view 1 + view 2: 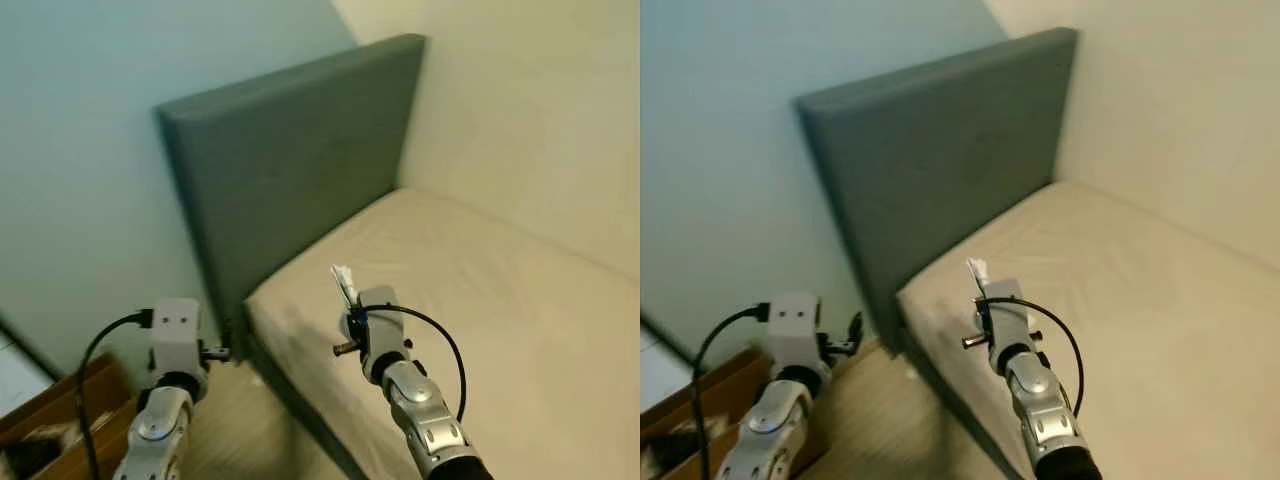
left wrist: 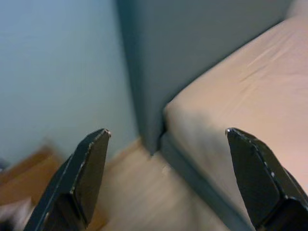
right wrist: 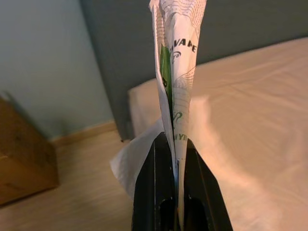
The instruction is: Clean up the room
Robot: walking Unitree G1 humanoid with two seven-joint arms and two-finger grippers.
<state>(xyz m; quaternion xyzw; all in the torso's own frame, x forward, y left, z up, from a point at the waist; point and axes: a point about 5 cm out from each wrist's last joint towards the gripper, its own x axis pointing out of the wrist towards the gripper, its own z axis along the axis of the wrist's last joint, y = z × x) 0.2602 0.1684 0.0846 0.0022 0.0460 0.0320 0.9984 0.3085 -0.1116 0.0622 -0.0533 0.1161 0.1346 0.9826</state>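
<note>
Right hand (image 3: 174, 144) pinched shut on thin white printed paper wrapper (image 3: 177, 57), above beige bed (image 1: 500, 300). Left hand (image 2: 168, 159) wide open, near grey padded headboard (image 1: 290, 160).

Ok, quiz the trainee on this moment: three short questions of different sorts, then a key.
1. True or false: the right gripper is shut on a printed paper wrapper.
2. Are the left gripper fingers A) wide apart or B) pressed together?
3. What grey upright panel stands at the end of the beige mattress?

Key: 1 true; 2 A; 3 the headboard.
</note>
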